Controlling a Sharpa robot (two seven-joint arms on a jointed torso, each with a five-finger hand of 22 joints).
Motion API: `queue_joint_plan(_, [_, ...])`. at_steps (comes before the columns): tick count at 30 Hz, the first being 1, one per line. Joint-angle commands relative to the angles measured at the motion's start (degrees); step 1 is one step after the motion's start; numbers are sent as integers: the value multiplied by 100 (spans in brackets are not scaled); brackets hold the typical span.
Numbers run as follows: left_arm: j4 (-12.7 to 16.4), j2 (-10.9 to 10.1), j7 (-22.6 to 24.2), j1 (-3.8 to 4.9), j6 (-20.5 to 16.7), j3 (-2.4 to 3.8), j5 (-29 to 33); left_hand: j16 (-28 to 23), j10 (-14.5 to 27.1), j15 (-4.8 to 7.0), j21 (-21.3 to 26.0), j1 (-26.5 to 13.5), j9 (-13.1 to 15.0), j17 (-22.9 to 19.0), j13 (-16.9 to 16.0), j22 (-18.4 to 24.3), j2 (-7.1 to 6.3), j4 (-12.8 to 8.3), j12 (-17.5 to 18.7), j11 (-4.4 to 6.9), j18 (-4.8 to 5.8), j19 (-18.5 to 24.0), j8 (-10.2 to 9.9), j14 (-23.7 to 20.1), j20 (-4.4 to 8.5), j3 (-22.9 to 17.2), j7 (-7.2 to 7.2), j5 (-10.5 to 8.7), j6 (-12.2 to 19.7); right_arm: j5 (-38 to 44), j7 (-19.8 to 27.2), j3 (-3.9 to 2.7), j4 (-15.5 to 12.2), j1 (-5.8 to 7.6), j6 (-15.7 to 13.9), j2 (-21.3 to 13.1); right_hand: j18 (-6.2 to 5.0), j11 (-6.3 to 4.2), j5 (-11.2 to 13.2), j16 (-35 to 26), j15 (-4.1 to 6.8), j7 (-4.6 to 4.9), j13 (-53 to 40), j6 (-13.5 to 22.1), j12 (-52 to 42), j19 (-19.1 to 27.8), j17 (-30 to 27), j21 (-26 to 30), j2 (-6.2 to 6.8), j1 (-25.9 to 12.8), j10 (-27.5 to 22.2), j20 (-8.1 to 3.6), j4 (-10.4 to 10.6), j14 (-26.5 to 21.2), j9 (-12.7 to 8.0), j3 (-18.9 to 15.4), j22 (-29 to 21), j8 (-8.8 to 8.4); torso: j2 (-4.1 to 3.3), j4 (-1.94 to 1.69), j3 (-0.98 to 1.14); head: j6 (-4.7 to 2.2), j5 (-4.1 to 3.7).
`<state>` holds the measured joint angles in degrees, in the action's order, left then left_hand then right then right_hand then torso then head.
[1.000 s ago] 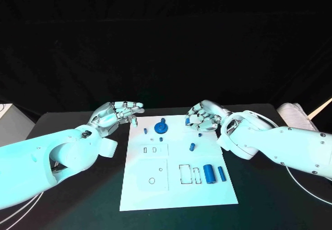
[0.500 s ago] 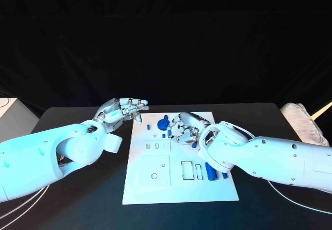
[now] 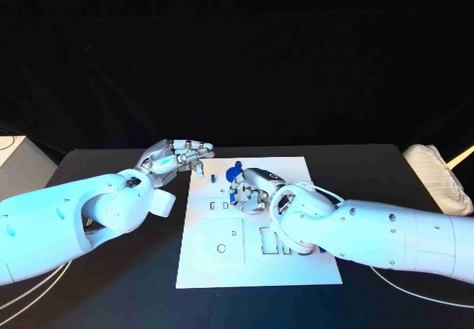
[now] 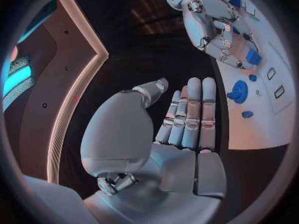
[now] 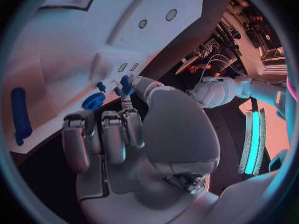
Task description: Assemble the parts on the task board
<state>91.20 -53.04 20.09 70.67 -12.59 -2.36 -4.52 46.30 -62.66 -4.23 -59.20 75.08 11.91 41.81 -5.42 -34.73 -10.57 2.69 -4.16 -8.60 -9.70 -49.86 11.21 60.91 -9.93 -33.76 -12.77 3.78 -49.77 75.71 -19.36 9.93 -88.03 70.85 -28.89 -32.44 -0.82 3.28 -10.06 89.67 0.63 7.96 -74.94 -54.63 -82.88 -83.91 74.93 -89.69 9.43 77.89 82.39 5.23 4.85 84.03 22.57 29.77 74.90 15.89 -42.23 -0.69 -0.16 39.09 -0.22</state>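
Since the earlier frames the right robot hand (image 3: 251,190) has swung in from the board's far right edge to hang over the upper middle of the task board (image 3: 222,267), while the left robot hand (image 3: 180,157) has stayed by the board's far left corner.

The white task board lies in the middle of the desk (image 3: 395,178). A blue wheel-shaped part (image 3: 234,175) sits near its far edge, just beside the right robot hand. In the left wrist view this wheel (image 4: 238,91) shows with a smaller blue piece (image 4: 247,114) near it. The right wrist view shows a long blue cylinder (image 5: 20,113) lying on the board, apart from the wheel (image 5: 94,101).

The right robot hand (image 5: 118,134) has its fingers curled downward; a small blue part (image 5: 126,84) shows at its thumb tip, and in the left wrist view a blue piece (image 4: 252,57) sits among its fingers (image 4: 219,35). It appears to pinch that piece, though the contact is hard to make out. The forearm hides the board's right side in the head view.

The left robot hand (image 4: 187,119) holds nothing, its fingers straight and side by side with the thumb set apart, hovering over the bare desk.

The desk is black, with dark curtain behind. A pale bundle (image 3: 440,179) lies at the desk's right edge.
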Motion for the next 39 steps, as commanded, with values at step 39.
queue_joint_plan(39, [22, -9, -68, 3, 115, 4, -71, 30, 5, -3, -25, 25, 6, -11, -10, -7, 45, -10, -38, -3, -89, 42, 5, -26, 5, -38, 11, -25, 30, 406, -265, 35, 329, -235, 75, 297, 82, -8, -38, 25, 26, -12, -751, -23, -4, -609, 1486, -31, 36, -150, 22, -14, 24, 592, 10, 7, 1510, 53, -3, -1, 5, 101, 54])
